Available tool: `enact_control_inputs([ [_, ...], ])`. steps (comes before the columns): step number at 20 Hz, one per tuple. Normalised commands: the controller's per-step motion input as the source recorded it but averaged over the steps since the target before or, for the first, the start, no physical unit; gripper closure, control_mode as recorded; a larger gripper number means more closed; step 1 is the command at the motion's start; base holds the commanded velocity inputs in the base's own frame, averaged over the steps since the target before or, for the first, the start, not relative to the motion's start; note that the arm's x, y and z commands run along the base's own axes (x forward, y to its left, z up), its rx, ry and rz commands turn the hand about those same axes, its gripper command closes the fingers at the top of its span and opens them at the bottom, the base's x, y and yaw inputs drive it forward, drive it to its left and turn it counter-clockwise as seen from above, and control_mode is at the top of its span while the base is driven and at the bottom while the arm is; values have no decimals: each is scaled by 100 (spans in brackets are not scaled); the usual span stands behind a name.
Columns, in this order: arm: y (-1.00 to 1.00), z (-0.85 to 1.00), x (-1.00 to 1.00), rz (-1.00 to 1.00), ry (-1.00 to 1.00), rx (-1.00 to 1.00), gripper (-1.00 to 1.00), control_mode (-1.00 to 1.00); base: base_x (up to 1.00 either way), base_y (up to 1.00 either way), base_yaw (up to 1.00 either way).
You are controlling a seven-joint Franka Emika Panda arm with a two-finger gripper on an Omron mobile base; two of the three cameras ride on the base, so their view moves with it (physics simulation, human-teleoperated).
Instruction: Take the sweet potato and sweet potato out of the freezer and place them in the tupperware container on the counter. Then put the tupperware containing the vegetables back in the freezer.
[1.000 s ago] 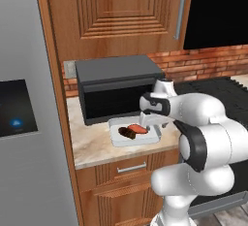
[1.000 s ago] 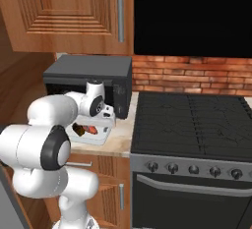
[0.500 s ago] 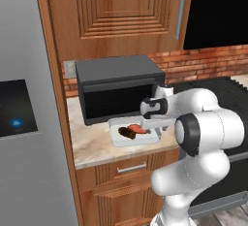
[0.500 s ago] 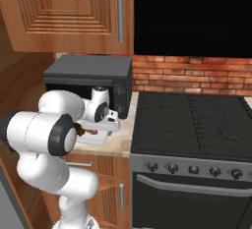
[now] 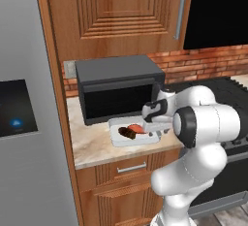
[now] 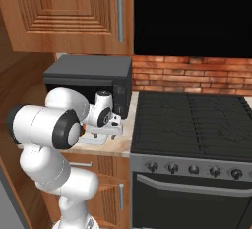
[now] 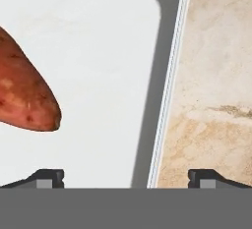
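Observation:
The pale tupperware container [image 5: 117,141] lies on the beige counter [image 5: 92,148] in front of the microwave. Both sweet potatoes lie in it: the orange-red one [image 5: 138,129] and, to its left, the darker one [image 5: 126,133]. My gripper [image 5: 155,129] hangs open and empty low over the container's right edge. In the hand view my gripper [image 7: 127,178] straddles the container's rim [image 7: 165,100], with one fingertip [image 7: 49,176] over the tray floor and the other over the counter [image 7: 216,75]. The orange-red sweet potato [image 7: 22,95] lies clear of the fingers. The freezer is out of view.
A black microwave [image 5: 118,91] stands right behind the tray. A grey fridge door with a black touch panel [image 5: 17,106] rises to the left. The black stove [image 6: 192,125] adjoins the counter on the right. Wooden cabinets hang overhead, and drawers sit below the counter.
The hand has sunk a little toward the tray's right edge and the elbow has swung higher. The jaws stay open; both sweet potatoes lie unmoved in the tray.

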Motion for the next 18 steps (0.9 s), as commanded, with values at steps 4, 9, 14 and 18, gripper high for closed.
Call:
enact_control_inputs([
  [4, -1, -31, 4, 0, -1, 0, -100, -100, 0, 0, 0],
  [9, -1, -22, 0, 0, 0, 0, -100, -100, 0, 0, 0],
  [14, 0, -12, 0, 0, 0, 0, -100, -100, 0, 0, 0],
  [18, 0, 0, 0, 0, 0, 0, 100, -100, 0, 0, 0],
])
